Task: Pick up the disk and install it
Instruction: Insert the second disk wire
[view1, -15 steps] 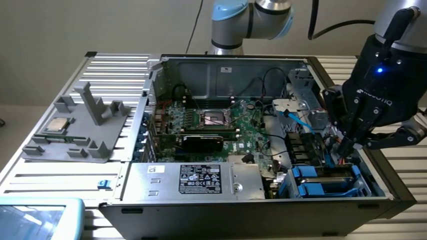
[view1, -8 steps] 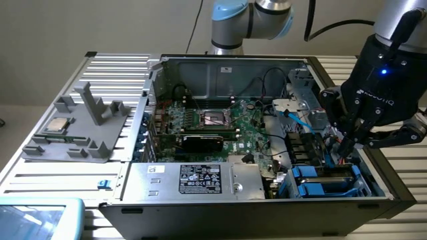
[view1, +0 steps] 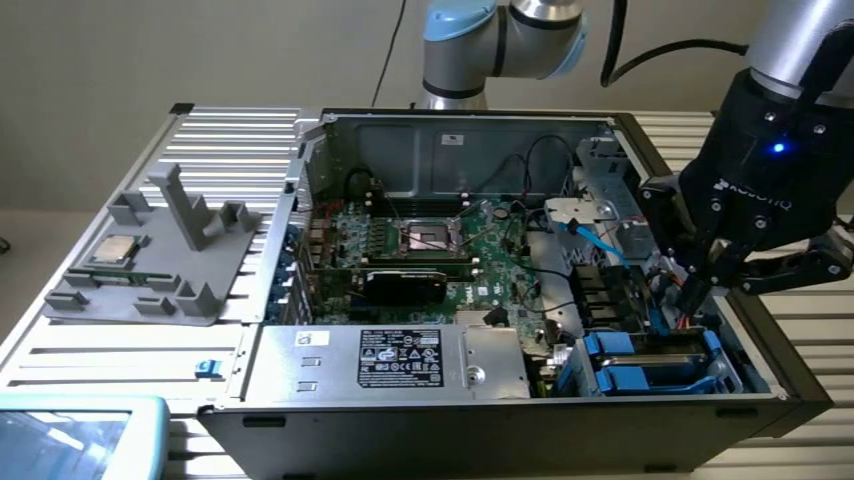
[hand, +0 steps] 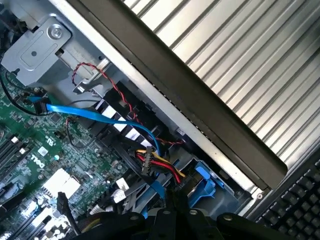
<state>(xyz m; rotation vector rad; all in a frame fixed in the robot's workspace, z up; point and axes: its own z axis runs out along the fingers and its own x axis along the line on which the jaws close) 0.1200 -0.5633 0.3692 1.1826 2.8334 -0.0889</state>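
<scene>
Where the open computer case (view1: 534, 120) has its drive bay, the disk (view1: 651, 362) sits low in the corner — grey metal clipped in a bright blue carrier. Just above it hangs the hand (view1: 697, 285), fingers pinched together — empty.

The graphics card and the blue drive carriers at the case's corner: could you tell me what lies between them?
In the exterior view, green motherboard with black cables lies between the graphics card and the blue drive carriers.
</scene>
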